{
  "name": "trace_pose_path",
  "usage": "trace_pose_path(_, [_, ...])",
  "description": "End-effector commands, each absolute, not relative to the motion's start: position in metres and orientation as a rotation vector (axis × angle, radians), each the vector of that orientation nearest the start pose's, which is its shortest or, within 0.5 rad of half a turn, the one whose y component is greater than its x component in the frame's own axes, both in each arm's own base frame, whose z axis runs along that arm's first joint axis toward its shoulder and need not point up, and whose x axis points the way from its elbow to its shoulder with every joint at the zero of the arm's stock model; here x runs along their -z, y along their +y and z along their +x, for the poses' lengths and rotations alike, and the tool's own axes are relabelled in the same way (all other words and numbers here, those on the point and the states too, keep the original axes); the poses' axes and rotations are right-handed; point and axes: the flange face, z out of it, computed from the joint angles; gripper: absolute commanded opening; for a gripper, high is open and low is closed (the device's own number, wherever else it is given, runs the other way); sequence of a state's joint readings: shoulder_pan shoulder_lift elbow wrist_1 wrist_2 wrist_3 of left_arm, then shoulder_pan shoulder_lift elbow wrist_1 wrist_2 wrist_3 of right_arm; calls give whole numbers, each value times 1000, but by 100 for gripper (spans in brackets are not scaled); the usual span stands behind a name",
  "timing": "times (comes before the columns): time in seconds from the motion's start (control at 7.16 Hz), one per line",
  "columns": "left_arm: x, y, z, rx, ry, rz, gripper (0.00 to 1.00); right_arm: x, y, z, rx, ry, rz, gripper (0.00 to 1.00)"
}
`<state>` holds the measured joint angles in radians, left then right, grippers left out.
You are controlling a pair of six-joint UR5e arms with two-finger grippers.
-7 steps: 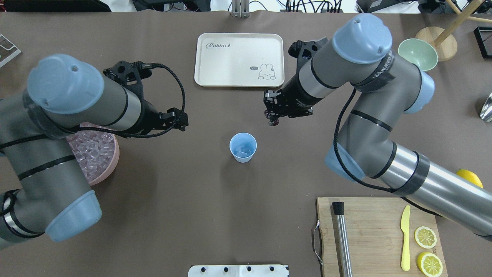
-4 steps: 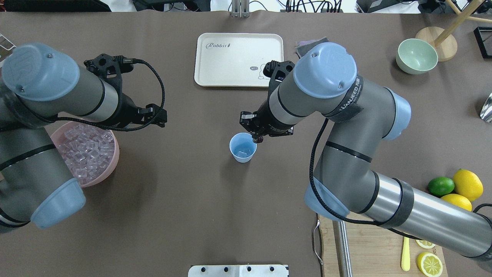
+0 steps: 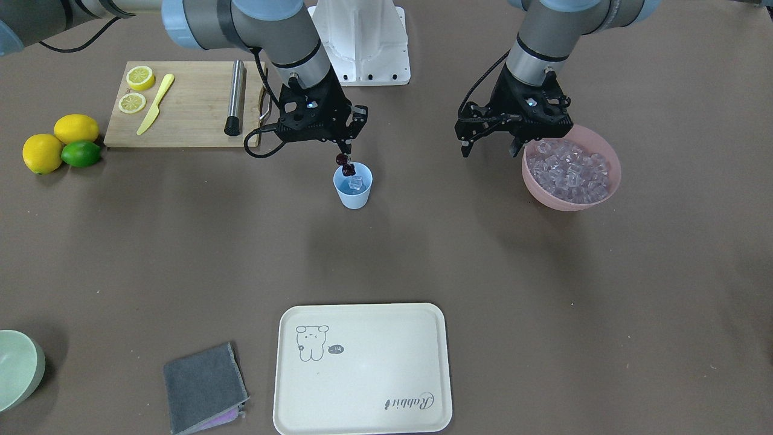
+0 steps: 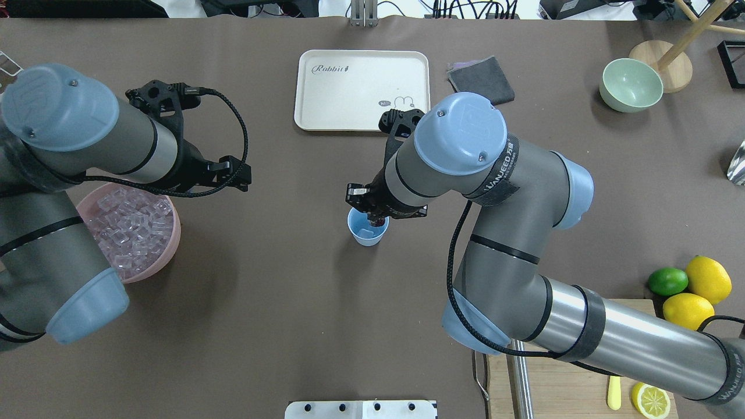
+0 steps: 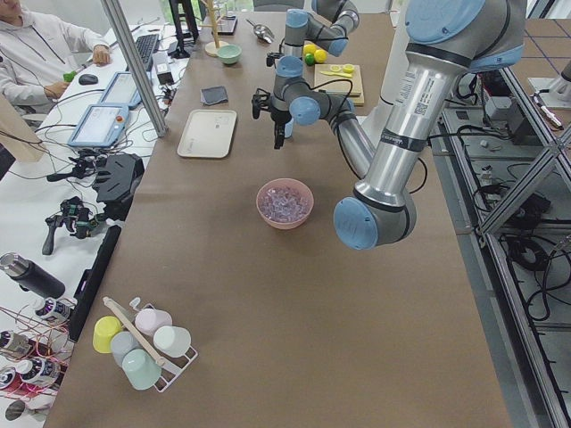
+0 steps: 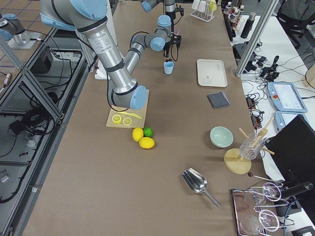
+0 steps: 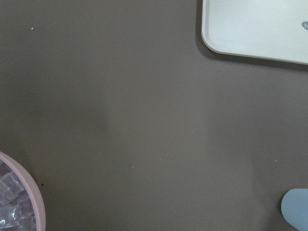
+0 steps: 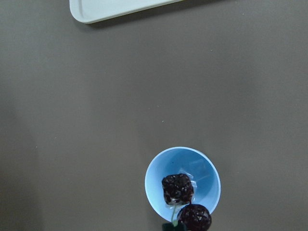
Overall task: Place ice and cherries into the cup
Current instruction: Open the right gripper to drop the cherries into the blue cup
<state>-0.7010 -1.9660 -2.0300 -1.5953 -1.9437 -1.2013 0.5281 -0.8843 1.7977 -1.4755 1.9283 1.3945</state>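
The light-blue cup (image 3: pixel 353 192) stands mid-table with a clear cube of ice (image 3: pixel 357 183) inside it. My right gripper (image 3: pixel 343 150) hangs just above the cup's rim, shut on the stems of two dark red cherries (image 3: pixel 344 163). The right wrist view looks straight down: the cherries (image 8: pixel 178 188) dangle over the cup (image 8: pixel 155 179) mouth, above the ice (image 8: pixel 196 168). From overhead, my right gripper (image 4: pixel 376 217) covers part of the cup (image 4: pixel 362 234). My left gripper (image 3: pixel 490 148) is open and holds nothing, beside the pink bowl (image 3: pixel 567 202) heaped with ice (image 3: pixel 567 172).
A cream tray (image 4: pixel 361 87) and a grey cloth (image 4: pixel 482 73) lie beyond the cup. A pale green bowl (image 4: pixel 631 84) sits far right. Lemons (image 4: pixel 707 279) and a lime (image 4: pixel 667 281) lie by the cutting board (image 3: pixel 181 109), which carries lemon slices, a yellow knife and a steel rod.
My right arm has swung from beside the tray to over the cup, carrying the cherries. My left arm drew back toward the pink bowl, then held still.
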Motion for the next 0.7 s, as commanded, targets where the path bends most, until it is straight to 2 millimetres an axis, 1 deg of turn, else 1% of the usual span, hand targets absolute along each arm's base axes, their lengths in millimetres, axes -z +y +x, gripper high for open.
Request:
trace_pose_path(0.0, [-242, -433, 362, 148, 922, 144, 97, -147, -408, -509, -138, -1045, 44, 70])
trace_pose_path(0.14, [-242, -433, 362, 149, 922, 143, 97, -146, -406, -511, -140, -1041, 52, 79])
trace_pose_path(0.28, [-242, -434, 362, 150, 922, 144, 97, -145, -407, -511, -144, -1041, 54, 78])
trace_pose_path(0.42, [-242, -439, 355, 156, 920, 150, 97, -144, -415, -499, -148, -1047, 64, 76])
trace_pose_path(0.56, [-247, -450, 337, 168, 921, 142, 97, -158, -439, -467, -178, -1038, 49, 77])
